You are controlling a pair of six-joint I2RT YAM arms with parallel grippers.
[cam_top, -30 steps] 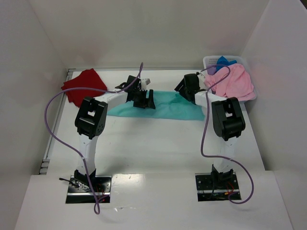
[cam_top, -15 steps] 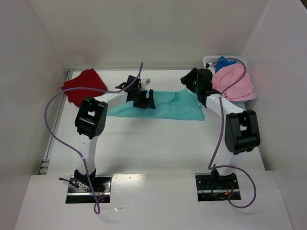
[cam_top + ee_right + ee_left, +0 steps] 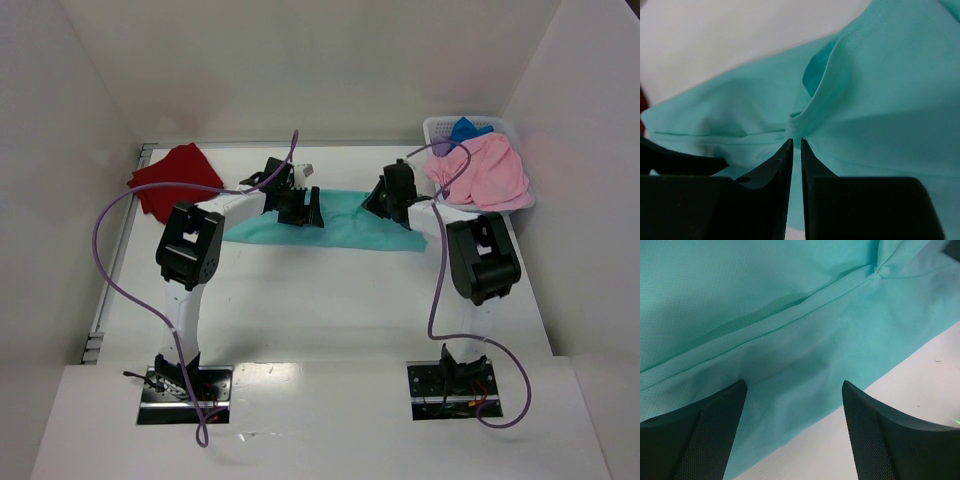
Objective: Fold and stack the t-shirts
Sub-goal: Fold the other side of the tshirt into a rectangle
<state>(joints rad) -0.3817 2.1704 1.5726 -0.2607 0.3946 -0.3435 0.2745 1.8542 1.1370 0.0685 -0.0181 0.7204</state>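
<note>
Right end effector (image 3: 796, 143) closed just above fine-knit teal t-shirt (image 3: 890, 100); left end effector (image 3: 795, 390) spread apart.

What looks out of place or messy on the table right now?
The pink fabric t-shirt spills over the rim of the white perforated plastic basket at the far right. The dark red t-shirt lies in a loose heap at the far left. The teal t-shirt is puckered near the right gripper.
</note>
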